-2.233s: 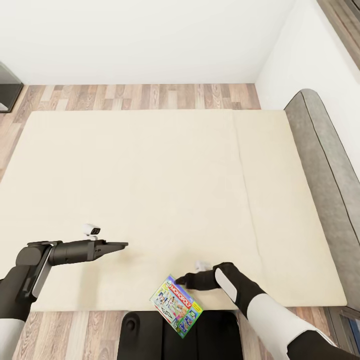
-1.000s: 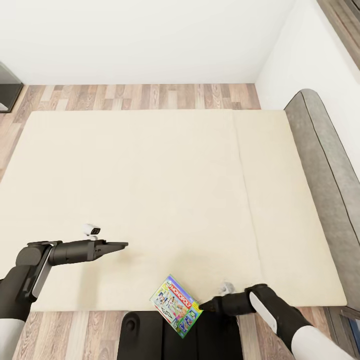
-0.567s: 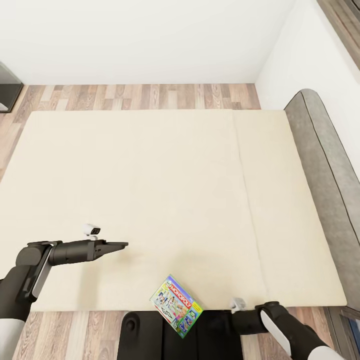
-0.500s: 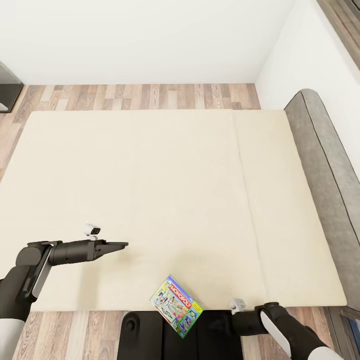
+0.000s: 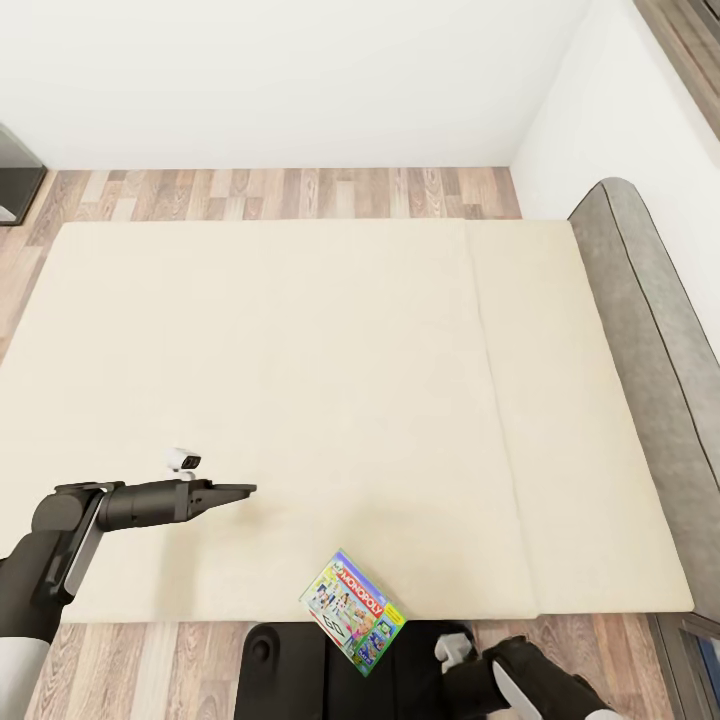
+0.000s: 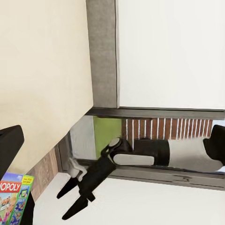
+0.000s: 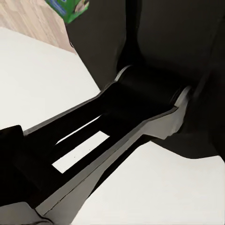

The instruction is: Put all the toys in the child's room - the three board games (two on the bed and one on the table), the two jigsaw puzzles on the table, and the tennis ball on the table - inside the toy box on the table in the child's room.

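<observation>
One board game, the green-white Monopoly box [image 5: 352, 612], lies tilted at the near edge of the beige bed [image 5: 300, 380], with one corner hanging over my black base. Its green corner also appears in the right wrist view [image 7: 70, 9]. My left gripper [image 5: 240, 490] hovers over the mattress to the left of the box, open and empty. My right arm [image 5: 520, 685] is low beside the base, off the bed. The right gripper [image 6: 62, 206] has its fingers spread and holds nothing. The table, toy box, jigsaw puzzles and tennis ball are out of view.
A grey headboard [image 5: 650, 330] runs along the bed's right side under a white wall. Wood-plank floor [image 5: 300, 190] lies beyond the far edge of the bed. A dark cabinet corner [image 5: 15, 185] sits at the far left. My base [image 5: 290, 670] stands against the near edge.
My right arm has drawn back from the Monopoly box, off the near edge of the bed and down beside my base. The box and the left arm have not moved.
</observation>
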Robot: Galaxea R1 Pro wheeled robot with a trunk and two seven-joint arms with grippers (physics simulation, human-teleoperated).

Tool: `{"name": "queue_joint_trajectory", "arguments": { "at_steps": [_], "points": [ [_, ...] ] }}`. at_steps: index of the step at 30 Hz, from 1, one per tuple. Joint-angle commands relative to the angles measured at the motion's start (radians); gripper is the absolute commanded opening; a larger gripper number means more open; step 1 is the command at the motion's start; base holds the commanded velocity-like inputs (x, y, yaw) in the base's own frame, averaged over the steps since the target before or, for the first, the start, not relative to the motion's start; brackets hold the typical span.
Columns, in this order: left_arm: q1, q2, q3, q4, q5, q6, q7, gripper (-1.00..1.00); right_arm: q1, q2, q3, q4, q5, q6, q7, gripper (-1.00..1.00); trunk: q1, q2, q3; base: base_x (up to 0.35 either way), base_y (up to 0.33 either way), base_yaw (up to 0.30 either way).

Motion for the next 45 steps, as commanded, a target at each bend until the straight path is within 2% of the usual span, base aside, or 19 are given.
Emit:
{"name": "queue_joint_trajectory", "arguments": {
  "at_steps": [1,2,6,15,20,24,29,35,45],
  "points": [
    [0.0,0.0,0.0,0.0,0.0,0.011,-0.004,1.0,0.0,0.011,0.005,0.012,-0.004,0.002,-0.008,1.0,0.001,-0.002,-0.001,0.0,0.0,0.0],
    [0.0,0.0,0.0,0.0,0.0,0.011,-0.004,1.0,0.0,0.03,0.005,0.033,-0.002,-0.002,-0.024,1.0,0.001,-0.002,-0.001,0.0,0.0,0.0],
    [0.0,0.0,0.0,0.0,0.0,0.011,-0.004,1.0,0.0,0.064,0.005,0.058,0.001,-0.02,-0.071,1.0,0.001,-0.002,-0.001,0.0,0.0,0.0],
    [0.0,0.0,0.0,0.0,0.0,0.011,-0.004,1.0,-0.001,0.11,0.004,0.066,0.003,-0.039,-0.118,1.0,0.001,-0.002,-0.001,0.0,0.0,0.0],
    [0.0,0.0,0.0,0.0,0.0,0.011,-0.004,1.0,-0.001,0.125,0.004,0.063,0.011,-0.042,-0.123,1.0,0.001,-0.002,-0.001,0.0,0.0,0.0],
    [0.0,0.0,0.0,0.0,0.0,0.011,-0.004,1.0,-0.001,0.13,0.003,0.061,0.041,-0.044,-0.125,1.0,0.001,-0.002,-0.001,0.0,0.0,0.0],
    [0.0,0.0,0.0,0.0,-0.001,0.011,-0.004,1.0,-0.001,0.16,0.003,0.055,0.086,-0.045,-0.126,1.0,0.001,-0.002,-0.001,0.0,0.0,0.0],
    [0.0,0.0,0.0,0.0,-0.002,0.011,-0.004,1.0,-0.001,0.182,0.003,0.054,0.11,-0.046,-0.126,1.0,0.001,-0.002,-0.001,0.0,0.0,0.0],
    [0.0,0.0,0.0,0.0,-0.001,0.011,-0.004,1.0,0.0,0.189,0.003,0.054,0.117,-0.047,-0.127,1.0,0.001,-0.002,-0.001,0.0,0.0,0.0]
  ]
}}
